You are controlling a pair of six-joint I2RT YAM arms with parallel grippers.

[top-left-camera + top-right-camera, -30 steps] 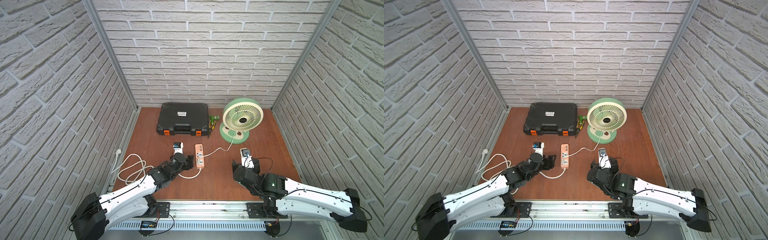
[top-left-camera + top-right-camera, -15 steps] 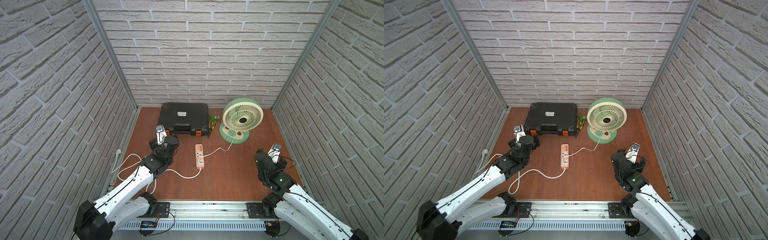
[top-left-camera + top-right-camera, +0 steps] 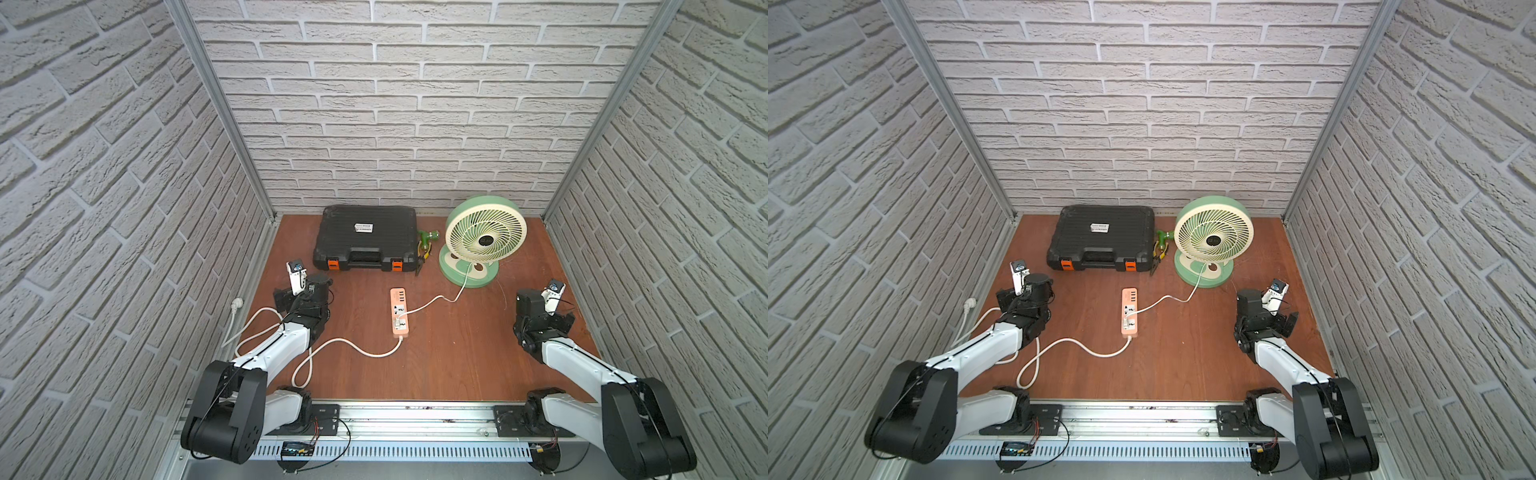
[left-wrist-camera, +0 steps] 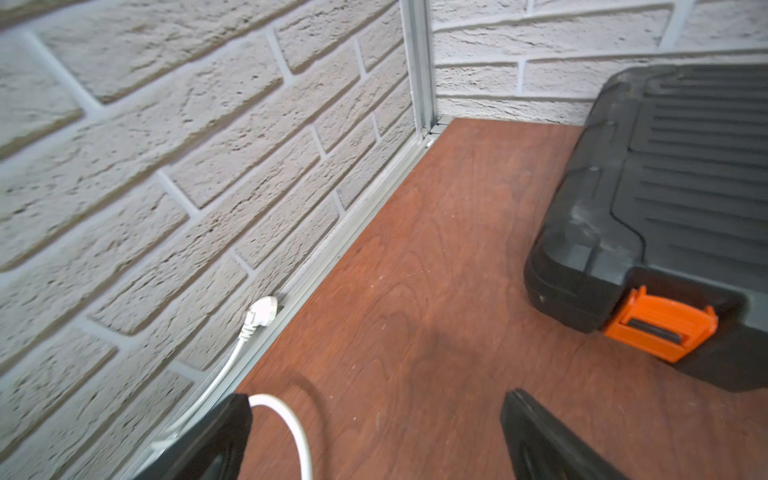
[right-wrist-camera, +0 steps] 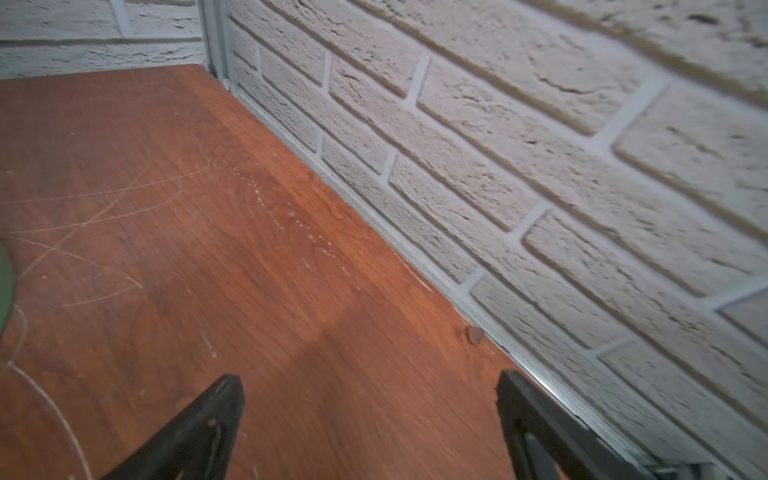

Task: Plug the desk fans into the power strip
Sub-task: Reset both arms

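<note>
The mint-green desk fan (image 3: 484, 239) (image 3: 1212, 239) stands upright at the back right. Its thin white cord (image 3: 436, 298) runs to the salmon power strip (image 3: 399, 311) (image 3: 1129, 311) at mid-table, and the cord's small plug (image 3: 400, 323) sits on a socket face there. My left gripper (image 3: 301, 291) (image 4: 374, 403) is open near the left wall, well left of the strip, with nothing between its fingers. Near the right wall my right gripper (image 3: 546, 309) (image 5: 368, 382) is open over bare wood. The right wrist view catches only a green sliver of the fan base (image 5: 4, 286).
A black toolcase (image 3: 365, 239) (image 4: 665, 199) with orange latches lies at the back, with green pliers (image 3: 424, 247) between it and the fan. The strip's thick white cable (image 3: 353, 345) (image 4: 291, 424) loops past the left arm to a wall plug (image 3: 237, 304) (image 4: 262, 311). Brick walls enclose three sides.
Both arms have drawn away from the power strip: the left gripper swung out toward the left wall, the right gripper toward the right wall. The strip and cord stayed in place.
</note>
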